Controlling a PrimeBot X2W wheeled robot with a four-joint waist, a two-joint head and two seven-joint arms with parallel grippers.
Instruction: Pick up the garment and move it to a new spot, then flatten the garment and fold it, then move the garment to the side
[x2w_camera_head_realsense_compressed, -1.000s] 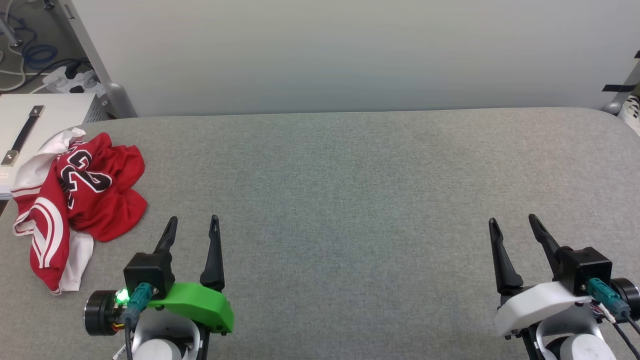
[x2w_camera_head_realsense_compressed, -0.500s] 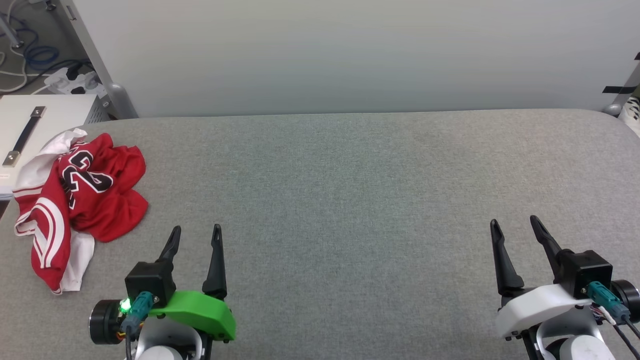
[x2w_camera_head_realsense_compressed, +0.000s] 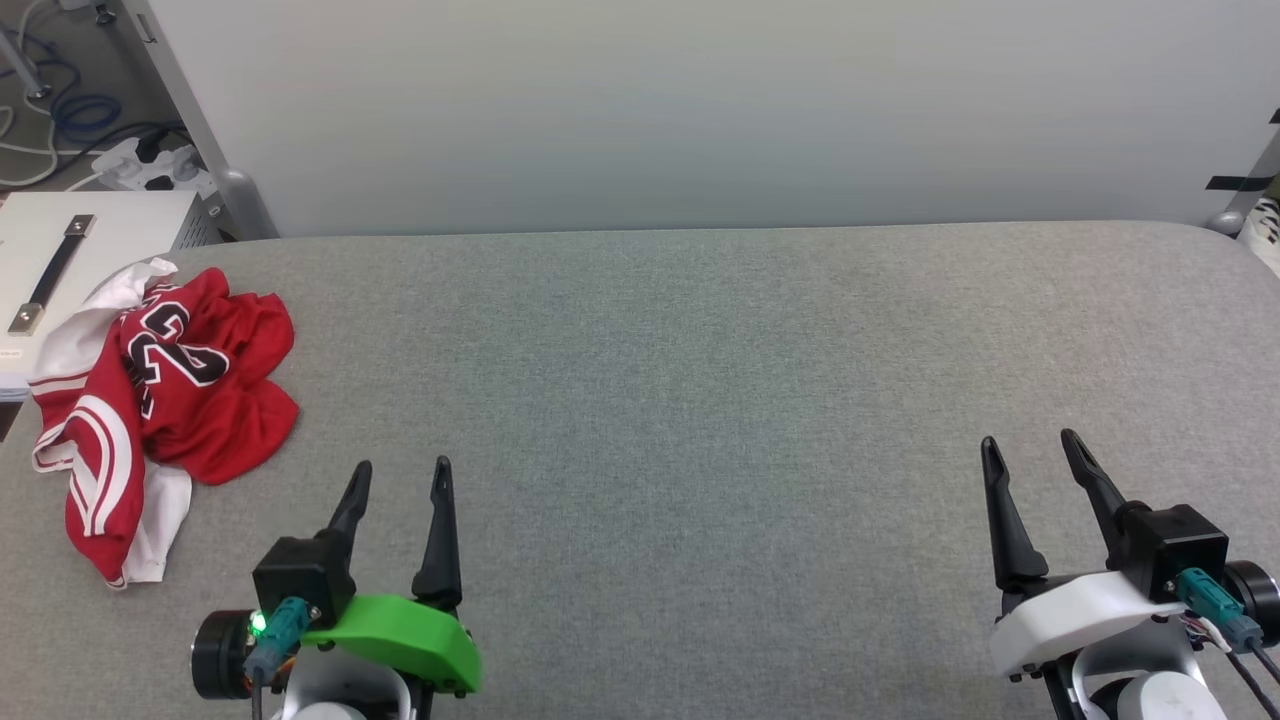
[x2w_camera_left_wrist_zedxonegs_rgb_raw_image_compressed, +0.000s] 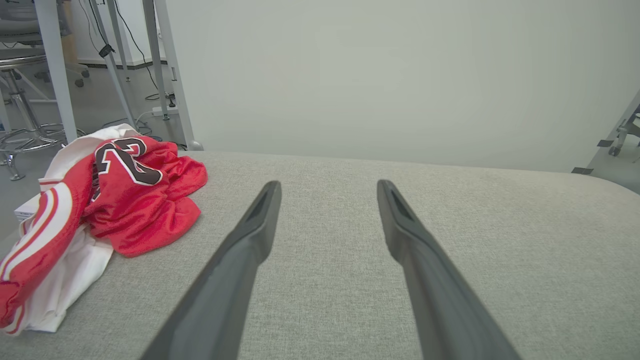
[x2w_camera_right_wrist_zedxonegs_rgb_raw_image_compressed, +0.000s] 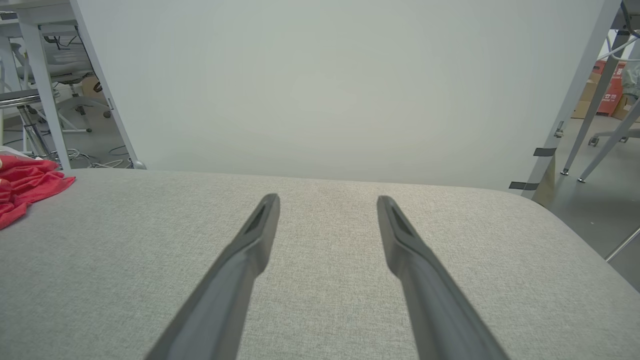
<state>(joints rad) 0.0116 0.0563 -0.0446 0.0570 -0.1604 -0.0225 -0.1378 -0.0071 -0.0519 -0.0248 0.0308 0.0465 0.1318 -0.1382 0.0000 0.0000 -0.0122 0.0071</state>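
The garment (x2w_camera_head_realsense_compressed: 165, 400), a red jersey with white sleeves and black white-edged numerals, lies crumpled at the left edge of the grey table (x2w_camera_head_realsense_compressed: 700, 380). It also appears at the left of the left wrist view (x2w_camera_left_wrist_zedxonegs_rgb_raw_image_compressed: 135, 195), and a red corner of the garment (x2w_camera_right_wrist_zedxonegs_rgb_raw_image_compressed: 25, 185) reaches into the right wrist view. My left gripper (x2w_camera_head_realsense_compressed: 402, 470) hovers open just right of and nearer than the garment, nothing between its fingers. Far off at the lower right, my right gripper (x2w_camera_head_realsense_compressed: 1030, 445) is open and empty.
A white box with a black handle (x2w_camera_head_realsense_compressed: 60, 270) sits beyond the table's left edge, partly under the garment. A pale wall panel (x2w_camera_head_realsense_compressed: 700, 110) stands behind the table. Cables and a power strip (x2w_camera_head_realsense_compressed: 150, 165) lie on the floor at the far left.
My left gripper has drawn back toward the near edge and slightly right. The camera has shifted a little. The right gripper and the garment stay put.
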